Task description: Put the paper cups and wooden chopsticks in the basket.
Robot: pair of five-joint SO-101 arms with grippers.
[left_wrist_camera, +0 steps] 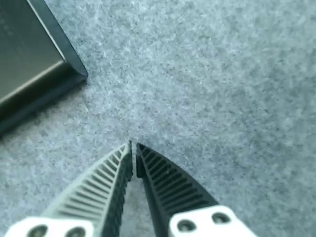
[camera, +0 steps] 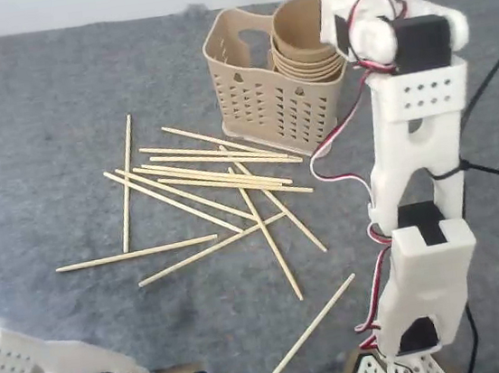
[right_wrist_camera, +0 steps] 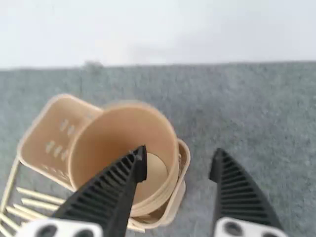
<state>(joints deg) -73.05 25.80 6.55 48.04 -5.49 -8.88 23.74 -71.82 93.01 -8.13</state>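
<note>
A beige slotted basket [camera: 261, 94] stands at the back of the grey mat, with a stack of brown paper cups [camera: 304, 39] nested in its right end. Several wooden chopsticks [camera: 203, 178] lie scattered flat on the mat in front of it, and one more [camera: 304, 334] lies nearer the front. My right gripper [right_wrist_camera: 180, 152] hangs open just above the cups [right_wrist_camera: 123, 143] in the basket [right_wrist_camera: 49, 133], holding nothing. My left gripper [left_wrist_camera: 134, 145] is shut and empty, pointing down at bare mat near the front left.
The right arm [camera: 421, 174] stretches up the right side of the table with red and black cables beside it. The left arm [camera: 35, 372] is folded low at the front left corner. A dark flat block [left_wrist_camera: 29, 54] lies near the left gripper.
</note>
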